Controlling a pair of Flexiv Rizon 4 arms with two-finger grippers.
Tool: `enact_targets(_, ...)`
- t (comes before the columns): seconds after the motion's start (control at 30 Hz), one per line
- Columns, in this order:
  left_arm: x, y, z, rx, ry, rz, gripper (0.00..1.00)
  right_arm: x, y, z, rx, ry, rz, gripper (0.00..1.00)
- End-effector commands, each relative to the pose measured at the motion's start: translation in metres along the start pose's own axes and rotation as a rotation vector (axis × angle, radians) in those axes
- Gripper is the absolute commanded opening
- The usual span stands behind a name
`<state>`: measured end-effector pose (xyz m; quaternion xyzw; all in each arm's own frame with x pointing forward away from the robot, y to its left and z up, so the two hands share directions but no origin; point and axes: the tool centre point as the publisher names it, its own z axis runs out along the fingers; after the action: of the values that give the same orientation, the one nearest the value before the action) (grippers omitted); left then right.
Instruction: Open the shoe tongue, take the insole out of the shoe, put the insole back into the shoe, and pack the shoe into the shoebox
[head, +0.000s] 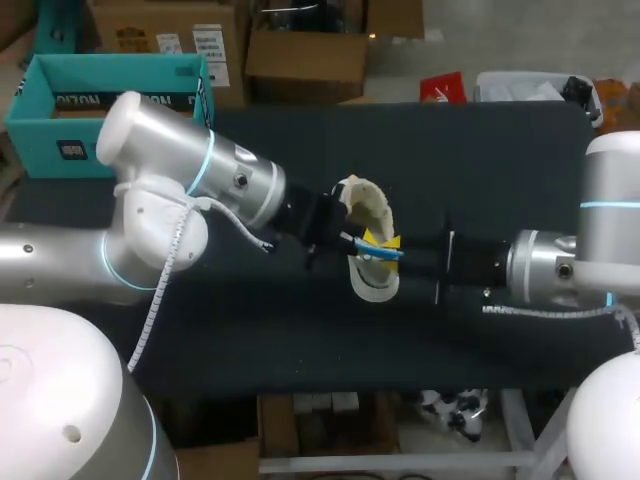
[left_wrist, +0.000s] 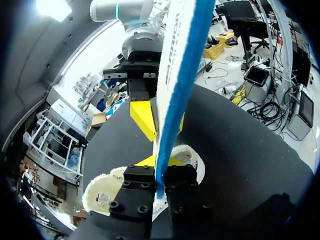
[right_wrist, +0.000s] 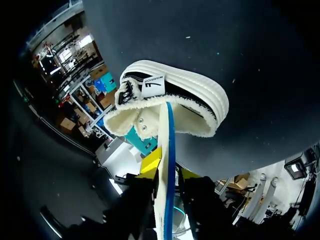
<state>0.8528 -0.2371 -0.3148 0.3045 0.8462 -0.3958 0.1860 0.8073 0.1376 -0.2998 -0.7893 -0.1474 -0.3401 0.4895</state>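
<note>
A cream fleece-lined shoe with a ribbed white sole lies mid-table. Its insole, white with a blue edge, stands on edge above the shoe. My left gripper comes in from the left and is shut on one end of the insole. My right gripper comes in from the right, with its yellow tips opening on both sides of the insole. In the left wrist view the insole rises out of the left gripper past the right gripper, and the shoe lies below. In the right wrist view the insole runs from the right gripper toward the shoe.
A teal shoebox stands open at the table's back left corner, behind my left arm. The dark tabletop stretches bare to the right and in front of the shoe.
</note>
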Motion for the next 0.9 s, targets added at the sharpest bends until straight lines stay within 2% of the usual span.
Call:
enact_targets(0.03, -0.002, 0.005, -0.001, 0.006, 0.002, 0.001, 0.00, 0.002, -0.004, 0.002, -0.025, -0.011, 0.008, 0.34)
enact_targets(0.13, -0.003, 0.007, -0.001, 0.007, 0.003, 0.001, 0.00, 0.002, -0.003, 0.002, -0.041, -0.016, 0.016, 0.34)
enact_targets(0.23, -0.004, 0.009, -0.001, 0.005, 0.005, 0.004, 0.00, 0.003, -0.001, 0.002, -0.051, -0.016, 0.021, 0.28)
enact_targets(0.33, -0.004, 0.011, 0.000, 0.000, 0.008, 0.010, 0.00, 0.005, 0.000, 0.003, -0.070, -0.022, 0.022, 0.13)
enact_targets(0.37, -0.004, 0.011, 0.000, -0.002, 0.009, 0.012, 0.00, 0.005, 0.000, 0.004, -0.080, -0.026, 0.023, 0.01)
enact_targets(0.9, -0.006, 0.032, 0.004, -0.027, 0.027, -0.005, 0.00, 0.012, 0.018, 0.021, -0.089, -0.047, 0.040, 0.00)
